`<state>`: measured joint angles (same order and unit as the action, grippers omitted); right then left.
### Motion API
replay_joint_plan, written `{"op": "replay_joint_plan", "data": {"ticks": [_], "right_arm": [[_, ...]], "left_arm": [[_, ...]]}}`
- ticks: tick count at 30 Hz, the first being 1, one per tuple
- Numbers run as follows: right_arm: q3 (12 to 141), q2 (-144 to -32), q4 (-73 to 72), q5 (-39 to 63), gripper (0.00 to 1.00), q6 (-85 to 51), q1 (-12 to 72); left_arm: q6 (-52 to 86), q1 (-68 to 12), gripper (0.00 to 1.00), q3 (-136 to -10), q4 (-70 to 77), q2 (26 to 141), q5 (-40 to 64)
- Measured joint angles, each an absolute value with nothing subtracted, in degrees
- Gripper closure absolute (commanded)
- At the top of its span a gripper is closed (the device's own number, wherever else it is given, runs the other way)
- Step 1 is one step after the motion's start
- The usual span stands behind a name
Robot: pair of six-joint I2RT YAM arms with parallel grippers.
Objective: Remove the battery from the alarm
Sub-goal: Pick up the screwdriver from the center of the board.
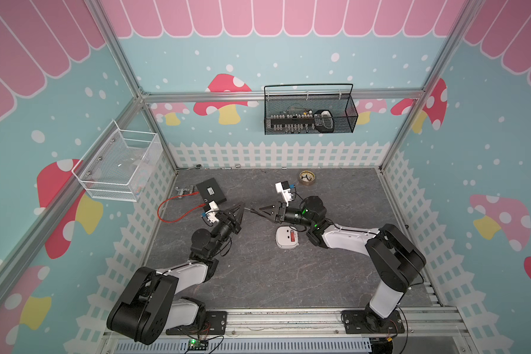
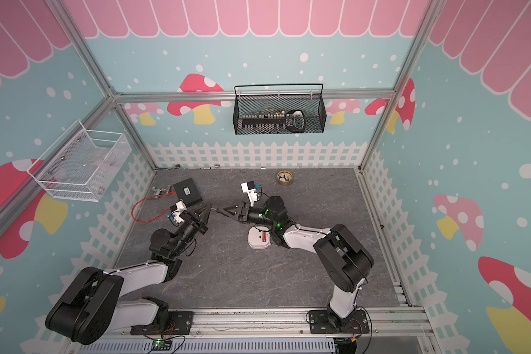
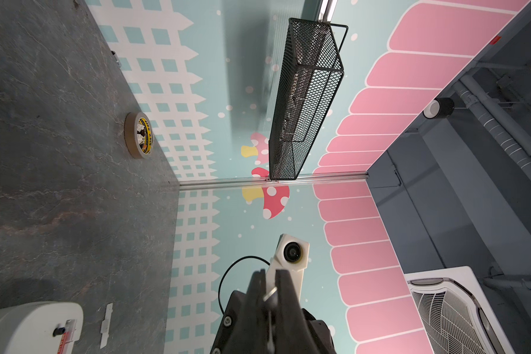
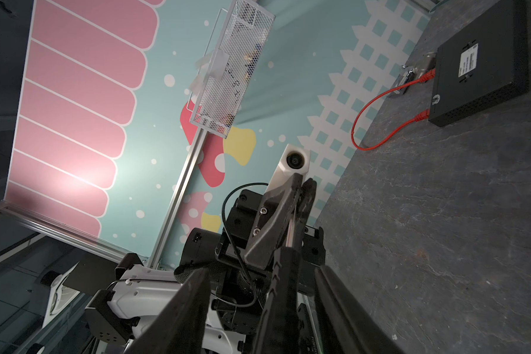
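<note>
The white alarm lies face down on the grey table, and the red battery sits in its open back compartment. The left wrist view shows the alarm and the battery low in a corner. Behind the alarm, both arms meet above the table. My left gripper is shut on the thin shaft of a screwdriver. My right gripper faces it. Its fingers stand open on either side of the black ribbed handle, with gaps on both sides.
A brown-rimmed round disc lies at the back right. A black box with a red cable sits back left. A small white strip lies beside the alarm. A black mesh basket and a white one hang on the walls.
</note>
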<state>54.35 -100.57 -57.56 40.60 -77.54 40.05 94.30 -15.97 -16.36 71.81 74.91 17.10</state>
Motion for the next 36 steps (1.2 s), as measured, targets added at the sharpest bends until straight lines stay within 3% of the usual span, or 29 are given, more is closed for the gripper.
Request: {"op": "replay_joint_plan", "data": {"ticks": [6, 19, 25, 31, 32, 33, 34, 36], "right_arm": [[54.72, -100.84, -55.83, 40.60, 0.60, -76.88, 40.38], [55.27, -100.88, -54.33, 40.38, 0.78, -76.55, 40.60], [55.27, -100.90, -52.18, 39.51, 0.99, -76.58, 40.56], [55.27, -100.90, -51.51, 39.40, 1.00, -76.03, 40.56], [55.27, -100.90, -51.40, 39.38, 1.00, -75.81, 40.56], [55.27, -100.90, -51.11, 39.35, 1.00, -75.37, 40.56], [55.27, -100.84, -50.72, 39.31, 1.00, -74.91, 40.53], [55.27, -100.33, -49.25, 39.05, 1.00, -73.32, 40.58]], "left_arm": [[93.93, -16.27, 1.00, -17.34, 71.77, 74.91, 17.10], [92.05, -16.64, 1.00, -17.45, 71.79, 75.35, 16.95], [89.34, -16.64, 1.00, -17.45, 71.33, 75.46, 16.67], [89.03, -16.64, 1.00, -17.45, 70.52, 75.46, 16.71], [88.86, -16.64, 0.88, -17.45, 70.35, 75.46, 16.73], [88.55, -16.64, 0.65, -17.45, 70.11, 75.44, 16.88], [88.12, -16.64, 0.49, -17.56, 69.69, 75.42, 17.23], [87.50, -17.04, 0.30, -18.26, 67.92, 75.26, 19.33]]}}
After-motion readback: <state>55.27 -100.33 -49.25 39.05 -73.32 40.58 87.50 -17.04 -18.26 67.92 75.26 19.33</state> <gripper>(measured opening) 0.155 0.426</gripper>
